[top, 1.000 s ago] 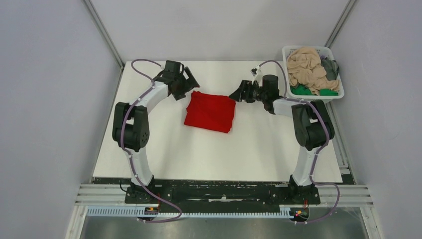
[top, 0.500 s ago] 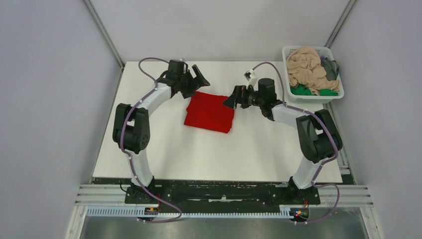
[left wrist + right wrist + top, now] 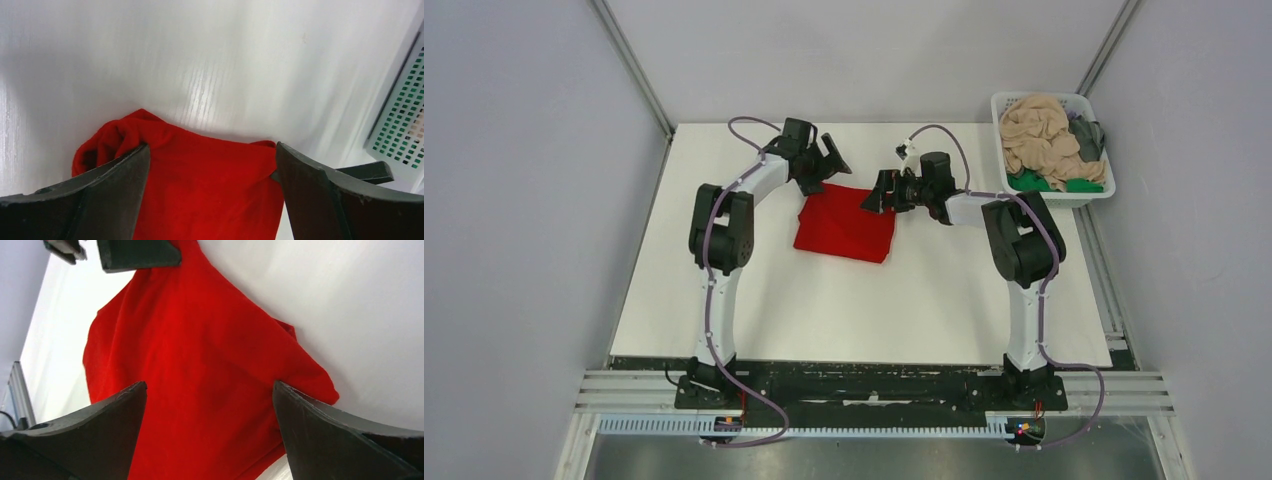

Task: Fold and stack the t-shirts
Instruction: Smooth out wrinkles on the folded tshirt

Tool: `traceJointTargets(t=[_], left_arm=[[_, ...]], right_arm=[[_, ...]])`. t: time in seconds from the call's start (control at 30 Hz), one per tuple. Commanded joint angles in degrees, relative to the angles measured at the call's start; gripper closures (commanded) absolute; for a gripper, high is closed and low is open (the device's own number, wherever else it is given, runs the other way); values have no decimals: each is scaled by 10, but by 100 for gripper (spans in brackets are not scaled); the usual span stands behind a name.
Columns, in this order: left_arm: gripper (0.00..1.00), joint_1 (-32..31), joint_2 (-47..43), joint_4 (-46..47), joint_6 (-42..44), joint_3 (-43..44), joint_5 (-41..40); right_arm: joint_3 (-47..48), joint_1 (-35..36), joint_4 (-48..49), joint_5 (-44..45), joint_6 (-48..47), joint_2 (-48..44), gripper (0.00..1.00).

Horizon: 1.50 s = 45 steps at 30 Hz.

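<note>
The folded red t-shirt [image 3: 844, 225] lies on the tabletop [image 3: 924, 300], its far edge just under the left gripper [image 3: 829, 165] at one corner and the right gripper [image 3: 874, 196] at the other, both wide open, empty and about equally near.

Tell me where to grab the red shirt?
Probably its two far corners, one hand each, from above. The red shirt lies flat and folded; the far-left corner bunches up, offering a ridge. The open left hand and right hand hover there.
</note>
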Motion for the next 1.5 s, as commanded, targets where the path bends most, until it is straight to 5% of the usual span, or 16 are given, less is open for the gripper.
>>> traceJointTargets(t=[0.0, 0.13, 0.3, 0.67, 0.97, 1.2, 1.47], left_arm=[[0, 2, 17, -49, -3, 3, -5], [0, 2, -33, -59, -11, -72, 3], [0, -4, -201, 3, 0, -230, -26], [0, -61, -383, 1, 27, -283, -66], [0, -93, -365, 132, -33, -433, 39], [0, -83, -305, 136, -37, -498, 36], [0, -78, -390, 93, -17, -508, -5]], right_arm=[[23, 0, -37, 28, -26, 21, 2], [15, 0, -68, 34, -45, 11, 2], [-47, 0, -83, 31, -92, -63, 2], [-143, 24, -80, 45, -87, -249, 2], [-383, 52, 145, -48, 53, -328, 2], [-400, 51, 94, 19, 12, -280, 2], [-390, 51, 45, 26, -11, -371, 2]])
